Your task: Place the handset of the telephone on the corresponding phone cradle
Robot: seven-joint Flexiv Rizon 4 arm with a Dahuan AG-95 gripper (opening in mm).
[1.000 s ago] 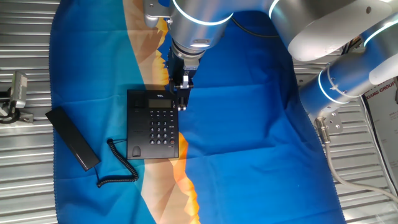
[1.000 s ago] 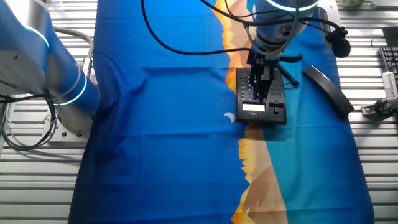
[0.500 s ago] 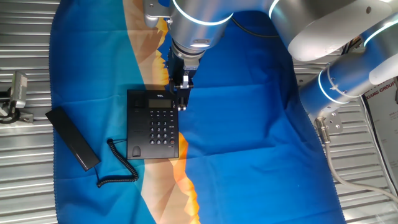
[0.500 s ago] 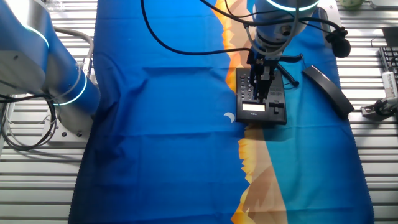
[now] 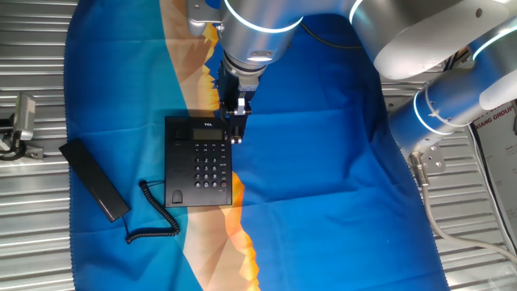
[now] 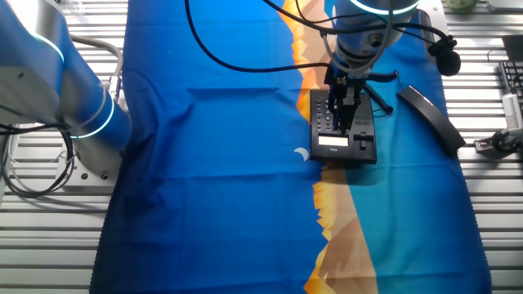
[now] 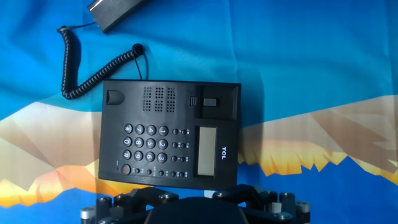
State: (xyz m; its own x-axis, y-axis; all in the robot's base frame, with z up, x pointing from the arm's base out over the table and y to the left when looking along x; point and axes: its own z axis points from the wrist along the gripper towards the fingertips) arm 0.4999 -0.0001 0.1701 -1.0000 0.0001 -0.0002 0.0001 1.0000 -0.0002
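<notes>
The black telephone [image 5: 198,162] lies on the blue cloth, with keypad, display and a white "TCL" mark; it also shows in the other fixed view [image 6: 341,126] and the hand view [image 7: 168,134]. Its cradle [image 5: 175,158] is the bare strip along its left edge, and it is empty [image 7: 168,96]. The handset [image 5: 94,179] lies flat on the cloth to the left of the phone, apart from it, joined to it by the coiled cord [image 5: 153,214]. My gripper [image 5: 234,133] hangs over the phone's upper right edge, open and empty. The hand view shows the phone's body [image 7: 193,208], the cord and part of the handset.
A blue cloth with an orange mountain pattern [image 5: 323,186] covers the slatted metal table. The arm's base [image 5: 452,105] stands at the right. A small grey metal device [image 5: 24,121] sits off the cloth at the left. A black stand [image 6: 445,53] is beyond the handset.
</notes>
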